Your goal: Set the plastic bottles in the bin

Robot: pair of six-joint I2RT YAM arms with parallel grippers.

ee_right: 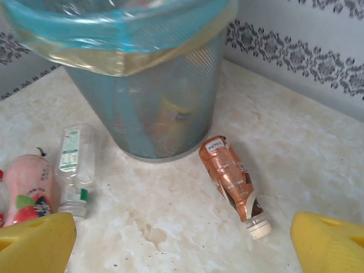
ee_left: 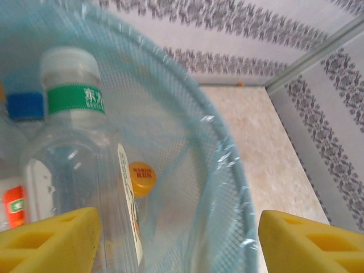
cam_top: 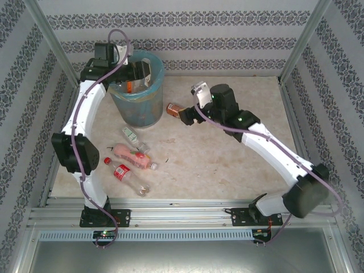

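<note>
The light-blue bin (cam_top: 138, 109) with its bag liner stands at the back left. My left gripper (cam_top: 142, 74) hangs over its mouth, open. In the left wrist view a clear bottle with a green label and white cap (ee_left: 74, 165) stands inside the bin (ee_left: 227, 159) beside the left finger (ee_left: 51, 239), not clamped. An orange cap (ee_left: 142, 178) and a blue cap (ee_left: 25, 105) show deeper inside. My right gripper (cam_top: 185, 115) is open, just right of a brown-orange bottle (cam_top: 173, 109) lying by the bin. That bottle (ee_right: 230, 176) lies ahead of the open right gripper (ee_right: 182, 244).
Several bottles lie on the table in front of the bin: a clear one with a green label (cam_top: 129, 135), a pink one (cam_top: 132, 154) and a red-labelled one (cam_top: 121, 172). Patterned walls and metal posts close in the table.
</note>
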